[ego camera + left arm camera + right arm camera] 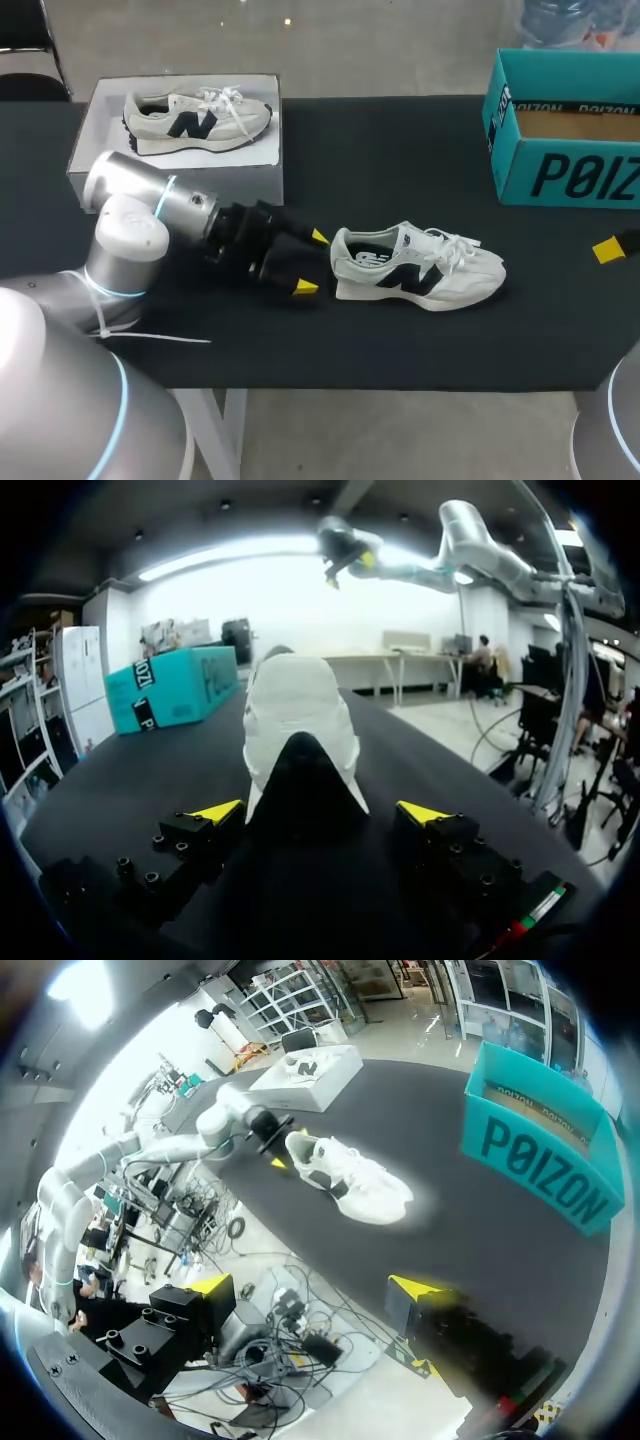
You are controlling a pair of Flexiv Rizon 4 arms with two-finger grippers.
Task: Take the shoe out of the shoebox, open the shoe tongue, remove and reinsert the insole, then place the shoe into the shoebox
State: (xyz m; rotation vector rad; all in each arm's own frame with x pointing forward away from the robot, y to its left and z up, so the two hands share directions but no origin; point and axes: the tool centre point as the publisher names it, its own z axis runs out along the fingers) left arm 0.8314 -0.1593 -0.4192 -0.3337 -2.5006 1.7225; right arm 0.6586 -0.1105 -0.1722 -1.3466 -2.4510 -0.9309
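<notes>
While the white shoe stands on its sole near the middle of the worktop, a little toward the near edge, its toe points to the right edge and its heel to the left edge. The left gripper lies low over the worktop just behind this heel. Its two yellow-tipped fingers are spread wide, and in the left wrist view the heel sits between them with a small gap at each side, so they hold nothing. The right gripper is at the right edge, well apart from the shoe, and its fingers are also wide apart with nothing between them. At the far right corner stands the teal shoebox, open at the top. At the far left corner is a white box with a second shoe lying in it.
</notes>
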